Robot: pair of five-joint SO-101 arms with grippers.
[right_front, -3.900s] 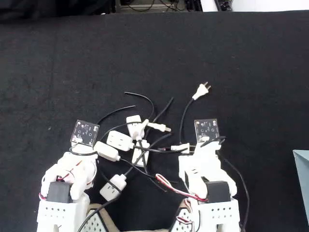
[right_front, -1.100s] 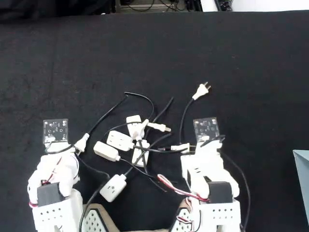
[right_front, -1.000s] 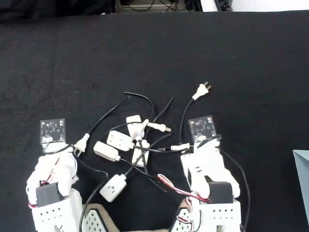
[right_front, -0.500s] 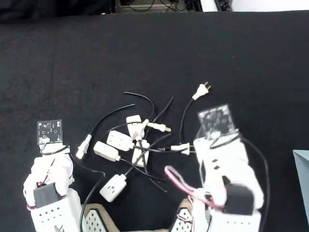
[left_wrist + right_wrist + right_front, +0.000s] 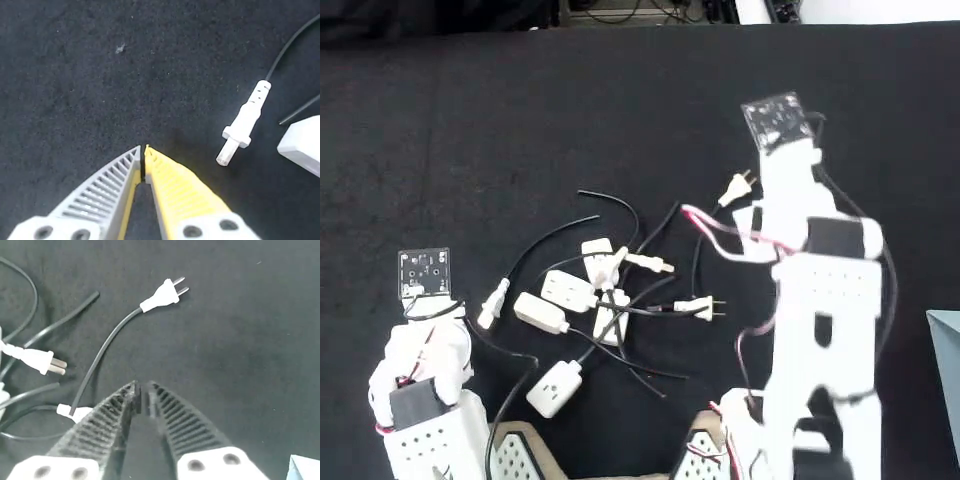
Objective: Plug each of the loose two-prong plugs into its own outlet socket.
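Several white two-prong plugs on black cords lie tangled with white outlet sockets mid-table. One plug (image 5: 737,188) (image 5: 162,294) lies farthest out, prongs free, just ahead of my right gripper (image 5: 143,386), which hangs barely open and empty above the cloth. Other plugs (image 5: 698,308) (image 5: 648,263) lie among the sockets (image 5: 567,291) (image 5: 540,312) (image 5: 554,388). My left gripper (image 5: 142,149) is shut and empty, low over the cloth beside a loose plug (image 5: 242,122) (image 5: 493,303).
The table is covered in black cloth (image 5: 470,130). A light blue object (image 5: 946,360) pokes in at the right edge. Loose black cords (image 5: 610,205) loop around the sockets. Open cloth lies at the far side and on the left.
My right arm has risen and stretched far out toward the farthest plug. The left arm drew back to the left earlier, and it now rests still.
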